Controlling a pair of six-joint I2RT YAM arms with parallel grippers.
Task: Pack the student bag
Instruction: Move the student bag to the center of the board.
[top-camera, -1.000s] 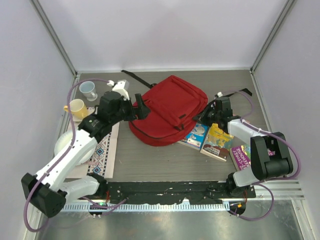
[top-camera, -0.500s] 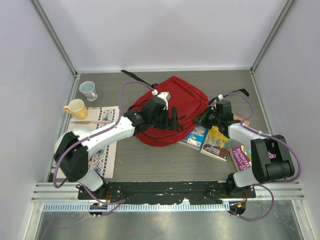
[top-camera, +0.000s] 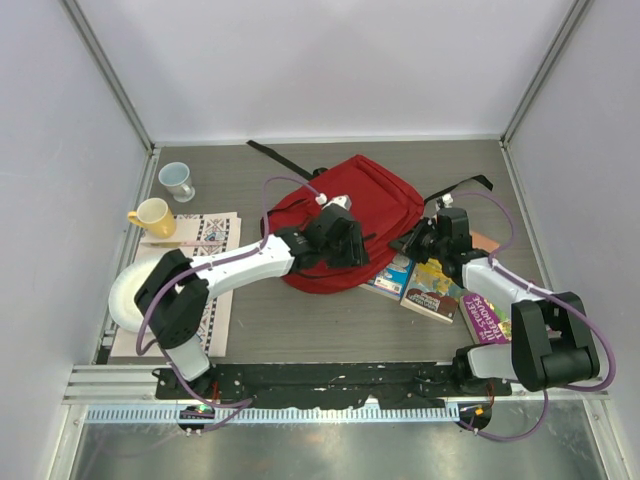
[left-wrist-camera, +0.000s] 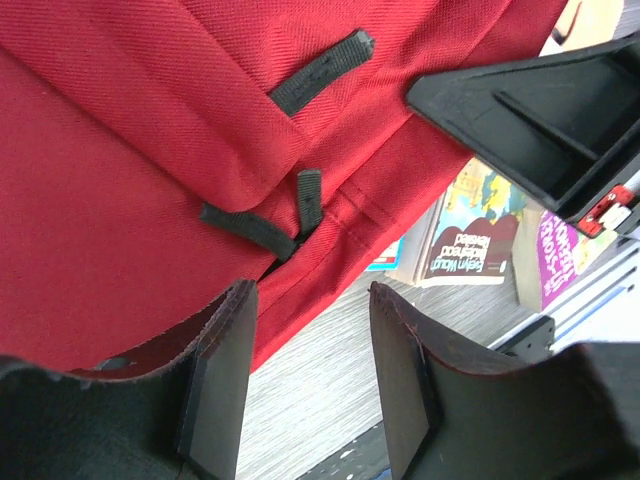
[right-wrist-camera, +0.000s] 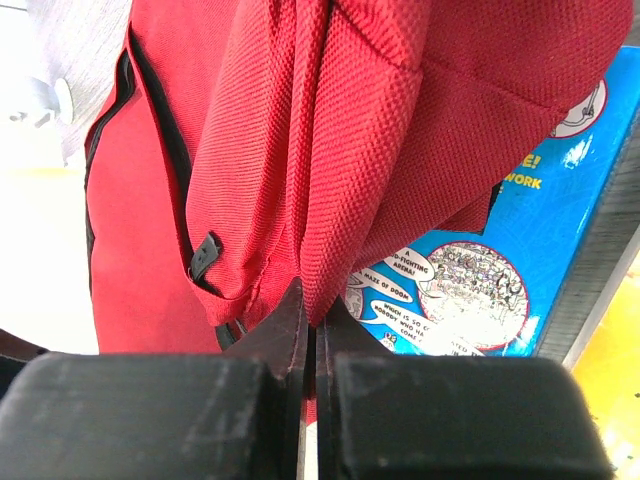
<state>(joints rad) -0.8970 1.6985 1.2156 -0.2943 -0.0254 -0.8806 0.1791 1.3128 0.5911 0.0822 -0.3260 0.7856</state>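
The red student bag (top-camera: 345, 215) lies mid-table with black straps trailing behind it. My left gripper (top-camera: 352, 252) hovers open over the bag's front edge; in the left wrist view (left-wrist-camera: 305, 375) its fingers straddle the red fabric edge (left-wrist-camera: 150, 180) near black zipper pulls (left-wrist-camera: 310, 195), holding nothing. My right gripper (top-camera: 418, 240) is shut on a fold of the bag's red fabric (right-wrist-camera: 330, 180) at its right side, seen pinched in the right wrist view (right-wrist-camera: 315, 315). A blue comic book (top-camera: 392, 272) lies partly under the bag, also in the right wrist view (right-wrist-camera: 480, 290).
More books (top-camera: 432, 290) and a purple one (top-camera: 482, 315) lie right of the bag. A yellow mug (top-camera: 152, 215) and a pale blue mug (top-camera: 178, 180) stand far left, near a patterned cloth (top-camera: 205, 290) and a white plate (top-camera: 125, 300).
My left arm has swung right, from the bag's left side to the middle of its front edge. The right gripper has kept its hold on the fabric and barely shifted.
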